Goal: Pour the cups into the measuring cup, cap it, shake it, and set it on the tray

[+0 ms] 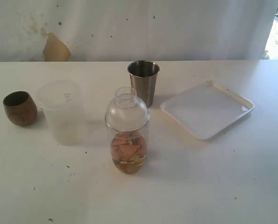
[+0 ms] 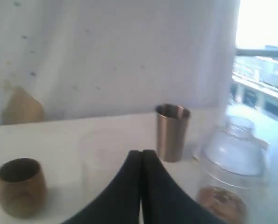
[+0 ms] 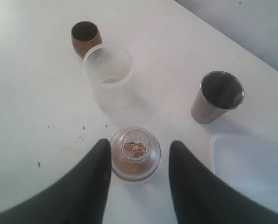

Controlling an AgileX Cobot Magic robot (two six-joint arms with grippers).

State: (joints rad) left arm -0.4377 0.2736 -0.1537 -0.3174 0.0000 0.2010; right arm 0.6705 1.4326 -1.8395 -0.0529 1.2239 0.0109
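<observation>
The measuring cup (image 1: 127, 140) stood upright around the middle of the tabletop (image 1: 213, 186), somewhat nearer the front edge than the far one. Its domed cap (image 1: 126, 112) was on, and orange-brown pieces lay in a little liquid at its bottom. I took that to mean the pouring and capping were done. Whether it had been shaken I could not tell.

The three cups stood upright around it, apart from it and from each other, as if put aside out of the way. The steel tumbler (image 1: 143, 83) was just behind it toward the far edge, and the frosted plastic cup (image 1: 61, 112) stood beside it on the left. The wooden cup (image 1: 19, 108) stood further out, near the left edge. From above, the frosted cup looked empty; the steel one was too dark inside to judge.

The tray (image 1: 206, 109) lay flat toward the right edge with nothing on it, close enough to the measuring cup for a short carry.

The right gripper (image 3: 139, 143) hung above the cap with its fingers spread to either side, gripping nothing. It sat high enough that the room camera missed it, and it looked lined up for a grasp from above. The left gripper (image 2: 141, 156) was pressed closed on nothing, held back over the front left of the tabletop and apparently kept clear.
</observation>
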